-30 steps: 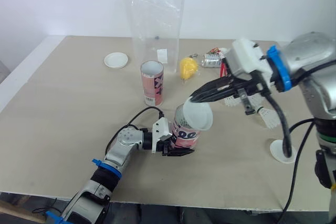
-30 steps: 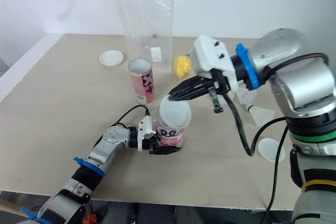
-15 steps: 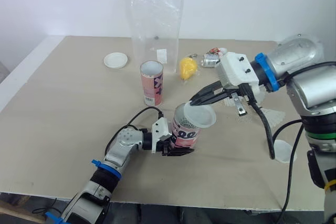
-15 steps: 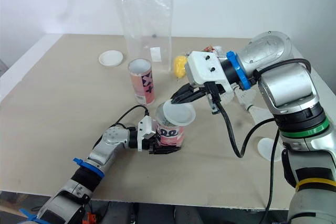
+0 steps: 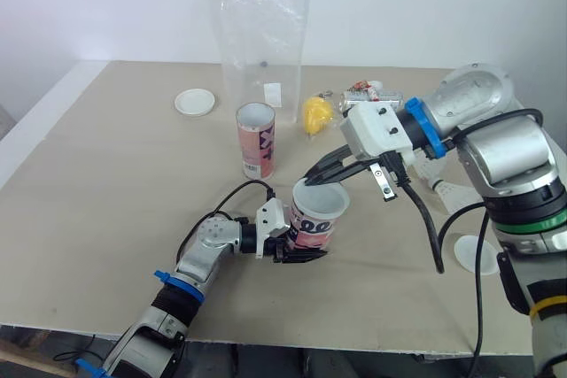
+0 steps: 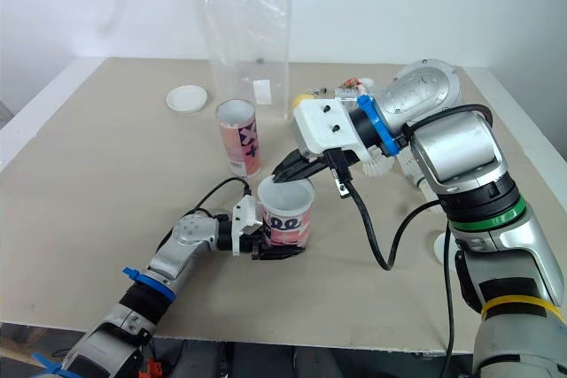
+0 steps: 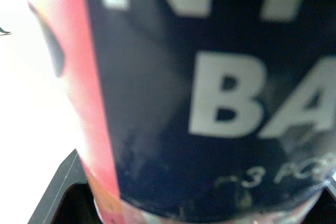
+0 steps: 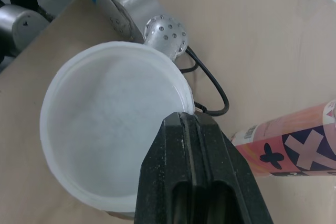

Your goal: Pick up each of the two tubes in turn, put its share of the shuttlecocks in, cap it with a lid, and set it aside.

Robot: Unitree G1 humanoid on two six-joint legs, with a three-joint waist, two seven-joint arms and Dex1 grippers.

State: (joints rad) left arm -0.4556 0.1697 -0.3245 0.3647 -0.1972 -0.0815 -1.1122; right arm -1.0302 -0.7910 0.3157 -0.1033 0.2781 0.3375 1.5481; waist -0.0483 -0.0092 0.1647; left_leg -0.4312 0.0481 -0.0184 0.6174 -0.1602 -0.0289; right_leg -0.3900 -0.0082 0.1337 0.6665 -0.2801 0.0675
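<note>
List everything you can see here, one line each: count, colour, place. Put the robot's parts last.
tubes: 2, pink and white; standing tube open-topped at mid-table, held tube in front of it
lids: 3, white; capping lid on the held tube's mouth, left lid at back left, right lid near the right edge
shuttlecocks: white, count unclear, right side behind the arm
plastic bag: 1, clear, upright at the back
yellow item: 1, right of the bag
silvery item: 1, back right
table: 1, beige
left gripper: shut low on the held tube
right gripper: pinching the capping lid's rim
</note>
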